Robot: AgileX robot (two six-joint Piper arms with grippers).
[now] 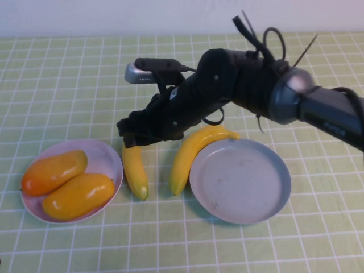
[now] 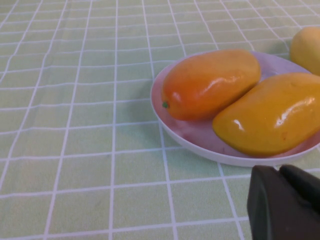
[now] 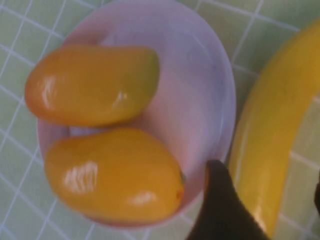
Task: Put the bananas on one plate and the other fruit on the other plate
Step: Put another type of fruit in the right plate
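The 2 mangoes are sitting on the pale pink plate (image 1: 111, 156) near the left edge of the green checked tablecloth (image 1: 68, 79): the orange mango (image 1: 54, 171) is lying toward the far side of the plate and the yellower mango (image 1: 78, 196) is lying against it on the near side, so that half of the job is looking finished. The left gripper (image 2: 287, 200) is showing only in its own wrist view, as a dark shape hovering low just beside the pink plate's rim; whether its fingers are apart or together I cannot tell.

Just right of the pink plate, the first banana (image 1: 135, 170) is resting on the cloth, and the right gripper (image 1: 135, 136) is reaching across from the right edge and hanging at this banana's far end. In the right wrist view its fingers are spread, 1 on each side of the banana, not pinching it yet.

Further right, the second banana (image 1: 193, 153) is curving along the cloth, its far end lying just beyond the rim of the grey-blue plate (image 1: 267, 205). That plate is holding nothing.

So 2 of 4 fruits are appearing placed, and both bananas are remaining to be moved onto the grey-blue plate.
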